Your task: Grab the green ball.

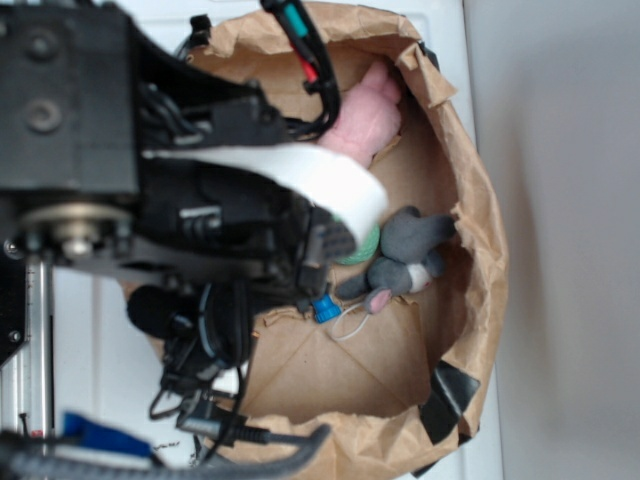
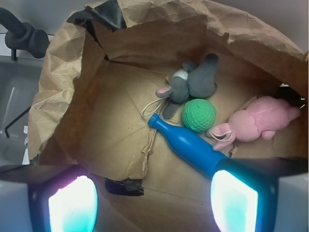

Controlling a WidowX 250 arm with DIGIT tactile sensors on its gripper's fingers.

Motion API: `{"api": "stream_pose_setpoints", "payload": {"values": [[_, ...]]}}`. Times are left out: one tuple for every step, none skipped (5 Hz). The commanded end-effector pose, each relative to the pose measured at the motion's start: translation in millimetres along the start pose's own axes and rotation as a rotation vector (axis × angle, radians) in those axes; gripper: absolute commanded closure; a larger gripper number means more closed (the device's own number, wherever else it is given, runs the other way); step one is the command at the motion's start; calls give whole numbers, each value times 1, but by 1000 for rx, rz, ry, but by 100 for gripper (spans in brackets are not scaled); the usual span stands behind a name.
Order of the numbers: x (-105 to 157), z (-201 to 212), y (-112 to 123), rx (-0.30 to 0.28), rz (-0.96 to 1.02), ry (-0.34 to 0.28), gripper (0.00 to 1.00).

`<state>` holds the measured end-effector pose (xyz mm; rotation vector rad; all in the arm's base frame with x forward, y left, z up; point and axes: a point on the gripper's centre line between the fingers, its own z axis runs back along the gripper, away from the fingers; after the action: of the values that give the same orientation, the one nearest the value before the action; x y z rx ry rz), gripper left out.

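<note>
**Green ball waits untouched in the paper bag**

The green ball (image 2: 199, 115) lies on the floor of the brown paper bag (image 2: 58, 92), touching the grey plush animal (image 2: 192, 82) behind it. The blue bottle toy (image 2: 189, 146) runs just in front of the ball, and the pink plush rabbit (image 2: 258, 122) lies just to its side. The gripper (image 2: 152, 203) hangs above the bag with its fingers (image 2: 72, 205) spread wide and holding nothing. To do this well, I judge it should centre over the ball before descending, so one finger slips between ball and bottle without snagging either plush. Count: one ball, one bottle, two plush toys, one bag.
</note>
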<state>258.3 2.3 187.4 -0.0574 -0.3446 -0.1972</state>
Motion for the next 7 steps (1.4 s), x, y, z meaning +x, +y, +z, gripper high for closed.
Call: {"api": "stream_pose_setpoints", "payload": {"values": [[7, 13, -1, 12, 2, -33, 0], [12, -33, 10, 86, 20, -1, 0], [13, -85, 23, 252, 45, 73, 0], [6, -102, 28, 274, 50, 79, 0], [-2, -115, 36, 341, 63, 68, 0], [-3, -119, 43, 328, 73, 74, 0], [5, -109, 44, 311, 68, 55, 0]]}}
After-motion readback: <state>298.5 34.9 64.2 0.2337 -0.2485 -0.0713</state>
